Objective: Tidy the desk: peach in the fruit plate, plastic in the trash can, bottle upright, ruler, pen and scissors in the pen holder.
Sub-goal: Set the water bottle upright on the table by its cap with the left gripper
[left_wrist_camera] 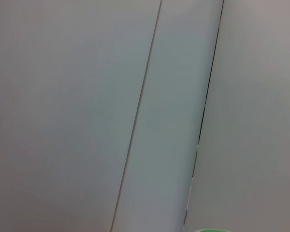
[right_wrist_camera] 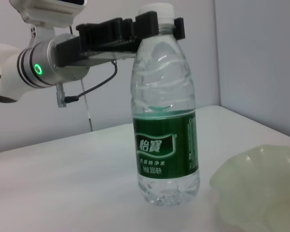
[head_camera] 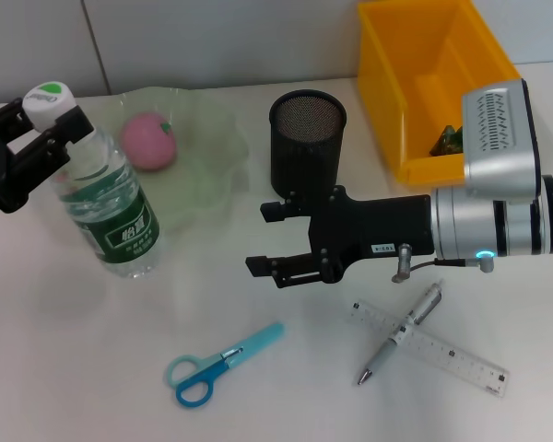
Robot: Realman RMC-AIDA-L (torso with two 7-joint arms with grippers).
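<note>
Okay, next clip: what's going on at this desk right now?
The left end effector grips the cap of the water bottle, which hangs above the table beside the fruit plate. The peach already sits in that plate. The right end effector hovers open in front of the pen holder, holding nothing. The scissors, pen and ruler lie on the table, not yet put away.
</note>
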